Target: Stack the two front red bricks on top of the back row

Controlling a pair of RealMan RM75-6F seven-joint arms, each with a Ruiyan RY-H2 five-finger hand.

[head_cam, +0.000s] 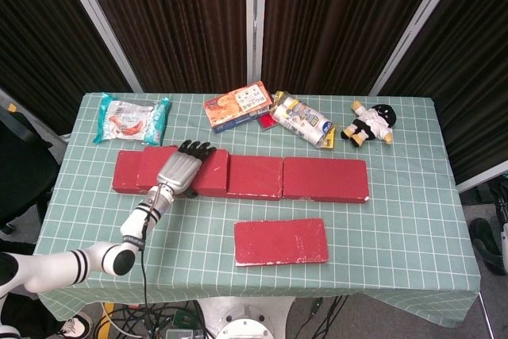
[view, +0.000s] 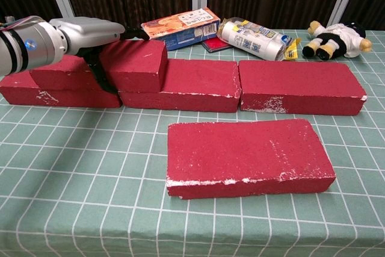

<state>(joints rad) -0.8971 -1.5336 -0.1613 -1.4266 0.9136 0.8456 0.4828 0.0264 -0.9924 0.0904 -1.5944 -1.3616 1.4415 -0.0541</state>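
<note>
My left hand (head_cam: 181, 168) (view: 84, 31) grips a red brick (head_cam: 210, 171) (view: 137, 64), with fingers laid over its top and the thumb down its near side. That brick lies flat on the left end of the back row, across the left brick (view: 57, 85) and the edge of the middle brick (head_cam: 254, 176) (view: 198, 82). The right brick (head_cam: 325, 179) (view: 301, 85) closes the row. Another red brick (head_cam: 280, 241) (view: 249, 156) lies flat alone in front, near the table's front edge. My right hand shows only at the right edge of the head view.
Behind the row lie a teal snack bag (head_cam: 132, 119), an orange box (head_cam: 236, 105), a printed roll pack (head_cam: 305, 121) and a small doll (head_cam: 370, 125). The checked green tablecloth (head_cam: 397, 228) covers the table up to its edges.
</note>
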